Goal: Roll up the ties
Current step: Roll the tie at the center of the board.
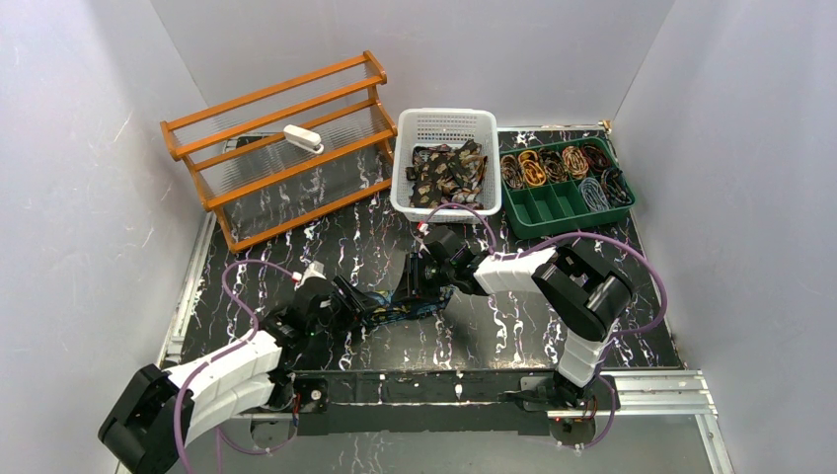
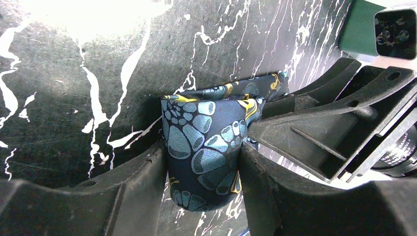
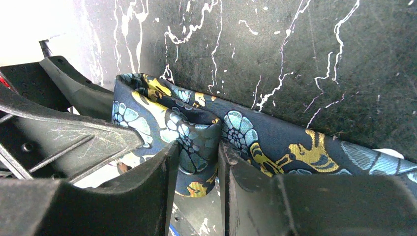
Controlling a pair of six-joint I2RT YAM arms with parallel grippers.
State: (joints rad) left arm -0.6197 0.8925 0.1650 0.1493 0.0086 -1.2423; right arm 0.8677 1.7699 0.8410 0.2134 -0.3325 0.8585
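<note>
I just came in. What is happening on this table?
A dark blue tie is being rolled on the black table. The left gripper is closed on a rolled-up part, and the right gripper pinches the tie beside it. Loose ties lie in the white basket; rolled ones sit in the green tray.

Bright, even light fills the overhead view. In both wrist views glare whitens the glossy table (image 2: 49, 98) at upper left; the tie (image 2: 206, 147) looks crisp.

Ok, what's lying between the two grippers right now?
The blue tie bridges the gap between the left gripper and right gripper, seen from the top view; each wrist view shows fabric between its fingers.
</note>
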